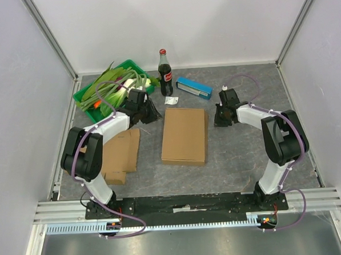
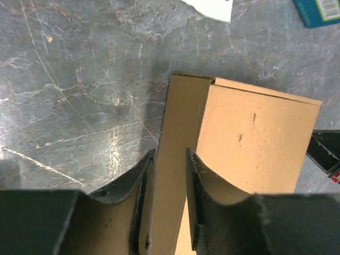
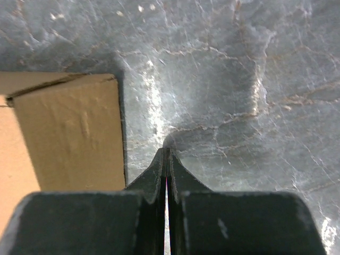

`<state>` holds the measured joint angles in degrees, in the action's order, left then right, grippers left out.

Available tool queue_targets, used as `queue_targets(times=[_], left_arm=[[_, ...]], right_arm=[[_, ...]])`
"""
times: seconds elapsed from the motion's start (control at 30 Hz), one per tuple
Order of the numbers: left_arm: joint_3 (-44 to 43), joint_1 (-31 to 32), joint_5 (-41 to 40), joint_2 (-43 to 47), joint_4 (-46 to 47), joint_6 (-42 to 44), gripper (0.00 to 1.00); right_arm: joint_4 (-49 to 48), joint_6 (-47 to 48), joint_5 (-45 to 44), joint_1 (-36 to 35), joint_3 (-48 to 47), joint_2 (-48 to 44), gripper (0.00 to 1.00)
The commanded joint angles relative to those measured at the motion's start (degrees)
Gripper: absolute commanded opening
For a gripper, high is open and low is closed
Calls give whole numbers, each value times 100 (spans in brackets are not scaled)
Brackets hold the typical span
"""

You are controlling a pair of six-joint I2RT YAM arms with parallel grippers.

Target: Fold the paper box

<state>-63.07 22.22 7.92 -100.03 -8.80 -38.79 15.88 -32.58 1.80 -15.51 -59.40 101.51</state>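
Paper box (image 1: 183, 135) lies flat near the middle of the table (image 1: 240, 152). Left gripper (image 2: 170, 155) is over the box's far-left edge, fingers slightly spread, pinching nothing. Right gripper (image 3: 166, 153) is just beside the far-right corner, fingers pressed together, empty.
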Motion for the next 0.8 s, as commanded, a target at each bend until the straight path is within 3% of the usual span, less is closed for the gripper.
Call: queue_targets(times=[0.0,0.07,0.23,0.47,0.57,0.67,0.77], left_arm=[[-73,-156,-361,231,124,3,27],[-179,-226,-300,90,141,-76,25],[-924,-235,-467,-754,-306,-41,8],[-1480,98,-362,-1387,-482,38,3],[-1717,326,-20,-1642,-606,47,2],[-1945,572,1014,-1949,-597,20,2],[-2174,941,1281,-2021,-658,256,2]], right_arm=[[-217,-21,13,13,-362,123,0],[-226,-3,4,4,-406,202,0],[-252,6,-22,-14,-582,412,0],[-226,146,-312,-276,-924,782,0],[-199,182,-382,-548,-1205,949,0],[-409,234,-321,-1048,-1389,1028,0],[-856,453,2,-1541,-1513,1107,0]])
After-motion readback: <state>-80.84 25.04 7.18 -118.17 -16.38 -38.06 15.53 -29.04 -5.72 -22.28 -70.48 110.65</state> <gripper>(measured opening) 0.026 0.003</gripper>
